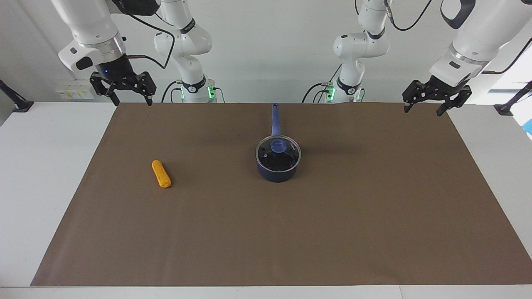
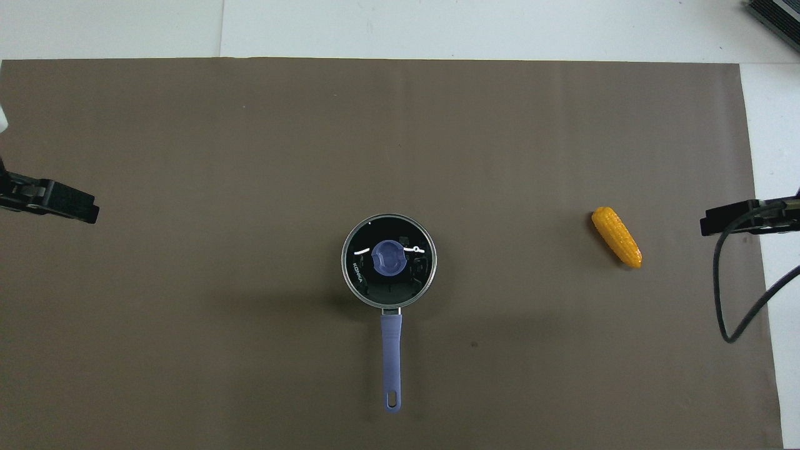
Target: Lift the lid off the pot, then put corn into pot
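The dark blue pot [image 1: 277, 171] stands in the middle of the brown mat, its long blue handle [image 2: 391, 356] pointing toward the robots. The glass lid [image 1: 277, 154] with a blue knob lies on the pot and covers it in the overhead view [image 2: 389, 261]. The orange-yellow corn [image 1: 161, 173] lies on the mat toward the right arm's end, also in the overhead view [image 2: 616, 237]. My right gripper [image 1: 131, 101] hangs open and empty over the mat's side edge at that end. My left gripper [image 1: 424, 110] hangs open and empty over the mat's side edge at the left arm's end.
The brown mat [image 1: 266, 232] covers most of the white table [image 1: 37, 166]. A black cable [image 2: 728, 300] hangs from the right arm over the mat's edge. The gripper tips show at the side edges of the overhead view, left [image 2: 62, 203] and right [image 2: 731, 222].
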Available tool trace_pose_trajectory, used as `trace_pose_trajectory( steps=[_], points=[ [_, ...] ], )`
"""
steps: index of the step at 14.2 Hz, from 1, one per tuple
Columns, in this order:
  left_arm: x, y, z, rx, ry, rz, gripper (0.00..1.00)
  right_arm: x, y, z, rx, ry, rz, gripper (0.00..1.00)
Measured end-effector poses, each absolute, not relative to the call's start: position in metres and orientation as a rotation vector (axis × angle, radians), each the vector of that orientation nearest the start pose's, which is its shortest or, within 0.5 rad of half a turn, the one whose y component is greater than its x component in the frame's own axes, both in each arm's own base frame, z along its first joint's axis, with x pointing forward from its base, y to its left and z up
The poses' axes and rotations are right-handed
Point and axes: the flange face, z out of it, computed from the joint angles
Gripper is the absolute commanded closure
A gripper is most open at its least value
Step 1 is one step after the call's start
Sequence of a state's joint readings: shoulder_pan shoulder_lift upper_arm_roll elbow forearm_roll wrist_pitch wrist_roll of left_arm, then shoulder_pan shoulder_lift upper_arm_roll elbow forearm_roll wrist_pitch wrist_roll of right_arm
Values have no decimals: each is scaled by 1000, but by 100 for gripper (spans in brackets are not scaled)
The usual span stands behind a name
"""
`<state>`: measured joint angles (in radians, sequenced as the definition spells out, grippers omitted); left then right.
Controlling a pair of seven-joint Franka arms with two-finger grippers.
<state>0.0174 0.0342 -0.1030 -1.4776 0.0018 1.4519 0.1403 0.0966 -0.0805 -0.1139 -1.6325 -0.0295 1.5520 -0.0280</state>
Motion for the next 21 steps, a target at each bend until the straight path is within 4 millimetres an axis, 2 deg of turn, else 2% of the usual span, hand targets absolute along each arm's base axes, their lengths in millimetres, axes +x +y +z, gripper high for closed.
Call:
trace_pose_trajectory(
  steps=[4,6,8,11,14,18,21],
  points=[
    [542,-71,631,-3111,422,116,0,527,-15,637,-3162,-25,2,0],
    [539,-96,627,-3106,438,114,0,527,-15,633,-3160,-81,15,0],
    [536,-120,620,-3104,432,108,0,530,-19,620,-3158,-156,6,0],
    [532,-160,603,-3108,383,82,0,539,-22,572,-3144,-345,-16,0],
    [528,-190,592,-3118,326,50,0,552,-21,518,-3121,-547,-28,0],
    [530,-235,571,-3149,223,3,0,582,-18,431,-3081,-786,9,0],
    [531,-271,549,-3164,147,-8,0,599,-14,382,-3051,-924,14,0]
  ],
)
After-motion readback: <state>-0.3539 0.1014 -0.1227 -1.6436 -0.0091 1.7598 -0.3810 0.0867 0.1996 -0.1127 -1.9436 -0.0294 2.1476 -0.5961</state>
